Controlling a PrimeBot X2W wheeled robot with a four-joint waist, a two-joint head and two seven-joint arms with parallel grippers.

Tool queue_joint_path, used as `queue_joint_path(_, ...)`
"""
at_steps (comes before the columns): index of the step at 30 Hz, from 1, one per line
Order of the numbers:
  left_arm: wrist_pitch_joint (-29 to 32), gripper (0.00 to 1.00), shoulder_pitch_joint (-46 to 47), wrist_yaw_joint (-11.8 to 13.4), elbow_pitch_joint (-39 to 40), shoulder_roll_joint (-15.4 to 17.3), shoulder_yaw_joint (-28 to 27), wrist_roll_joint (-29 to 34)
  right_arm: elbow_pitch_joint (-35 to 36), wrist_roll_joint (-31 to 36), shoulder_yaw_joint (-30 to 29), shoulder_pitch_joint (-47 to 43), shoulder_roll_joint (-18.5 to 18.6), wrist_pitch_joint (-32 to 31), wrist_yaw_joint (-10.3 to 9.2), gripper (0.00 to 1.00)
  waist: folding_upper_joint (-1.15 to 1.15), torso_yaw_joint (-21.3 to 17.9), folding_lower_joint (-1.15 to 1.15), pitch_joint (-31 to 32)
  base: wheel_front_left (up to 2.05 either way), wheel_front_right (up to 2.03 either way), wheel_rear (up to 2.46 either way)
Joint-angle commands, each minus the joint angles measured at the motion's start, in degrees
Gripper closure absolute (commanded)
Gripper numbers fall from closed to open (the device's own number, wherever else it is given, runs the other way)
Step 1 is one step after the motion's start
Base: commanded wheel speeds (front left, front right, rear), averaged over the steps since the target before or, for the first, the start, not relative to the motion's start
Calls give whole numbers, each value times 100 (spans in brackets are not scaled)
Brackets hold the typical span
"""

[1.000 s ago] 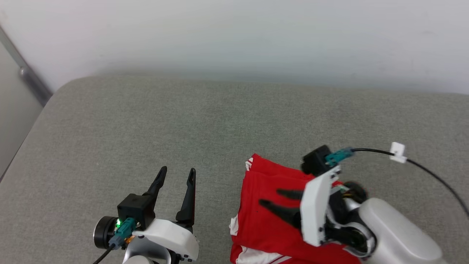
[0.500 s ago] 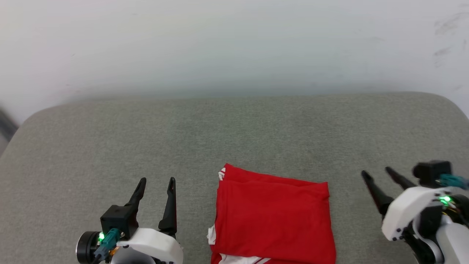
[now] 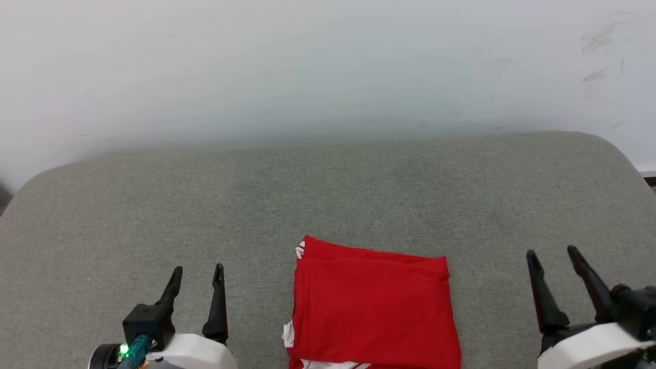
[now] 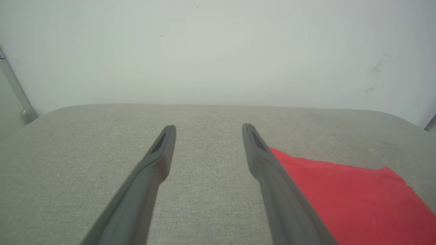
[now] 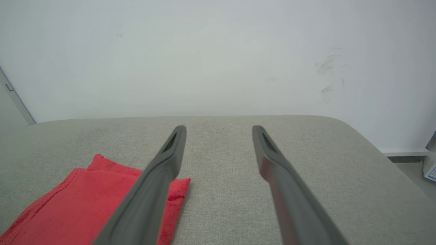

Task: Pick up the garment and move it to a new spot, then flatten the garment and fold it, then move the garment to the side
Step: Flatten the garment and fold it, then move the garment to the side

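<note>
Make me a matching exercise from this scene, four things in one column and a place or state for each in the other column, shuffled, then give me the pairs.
Column one:
1. garment
2. left gripper
3. right gripper
4. wall

Column two:
A. open, at the lower right of the head view
B. red, folded, lying flat between the two arms
C. pale, with dark scuff marks toward the upper right
D. open, at the lower left of the head view

Pairs: 1-B, 2-D, 3-A, 4-C
</note>
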State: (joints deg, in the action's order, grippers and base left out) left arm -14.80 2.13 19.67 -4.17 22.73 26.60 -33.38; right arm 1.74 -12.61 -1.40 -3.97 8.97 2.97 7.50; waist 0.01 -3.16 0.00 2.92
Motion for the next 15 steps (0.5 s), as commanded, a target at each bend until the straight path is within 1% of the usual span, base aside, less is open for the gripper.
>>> queue_joint_path(1,-28,0,-92,-11,-24,-3,-41,62,162,84,8,-165,-77,-46,-2,0,-1,8,0,10,0,0,0)
queue_joint_path(7,-43,0,-149,-57,-61,-82,-108,188,599,230,28,-411,-234,-226,-2,0,-1,49,0,-7,0,0,0)
queue_joint_path(11,-46,0,-121,-115,-77,-126,-155,247,703,251,-5,-435,-271,-347,-2,0,-1,75,0,-25,0,0,0)
queue_joint_path(15,-48,0,-126,-162,-66,-198,-242,293,733,86,-109,-472,-345,-503,-2,0,-1,99,0,-41,0,0,0)
